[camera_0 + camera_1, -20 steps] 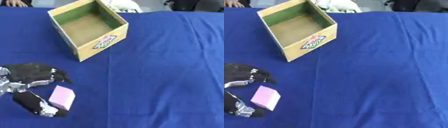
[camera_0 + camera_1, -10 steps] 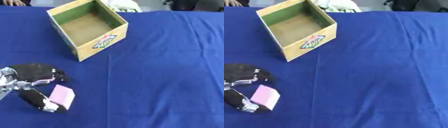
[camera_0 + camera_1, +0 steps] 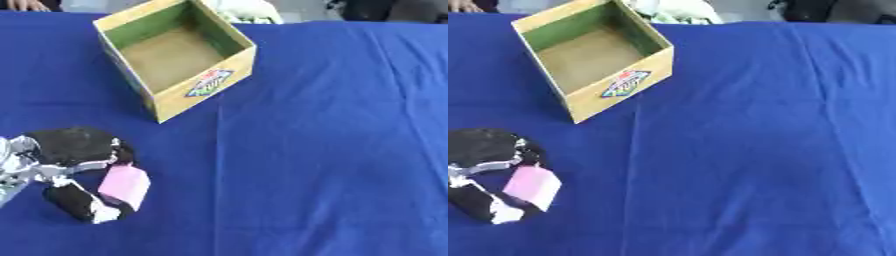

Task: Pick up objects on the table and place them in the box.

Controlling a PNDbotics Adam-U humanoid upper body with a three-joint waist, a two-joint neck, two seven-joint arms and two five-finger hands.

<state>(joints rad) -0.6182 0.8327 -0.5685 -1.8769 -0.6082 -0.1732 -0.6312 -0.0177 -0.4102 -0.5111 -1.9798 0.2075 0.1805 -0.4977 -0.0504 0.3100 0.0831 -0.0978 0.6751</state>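
Observation:
My left hand (image 3: 66, 150) is at the lower left of the table, fingers and thumb curled round a small pink block (image 3: 123, 185). The block sits between the thumb below and the fingers above, tilted, just over the blue cloth. The open cardboard box (image 3: 175, 57), yellow outside with a green inner wall and a colourful label on its front, stands at the upper left, well beyond the hand. Its inside shows a bare brown floor. My right hand shows in no view.
A blue cloth (image 3: 332, 140) covers the whole table. At the far edge behind the box lies something pale and bunched (image 3: 245, 9). A person's hand (image 3: 26, 5) rests at the far left edge, and dark shapes (image 3: 394, 9) show at the far right.
The left hand has come down slightly round the pink block and shifted a little toward the box. The box has not moved.

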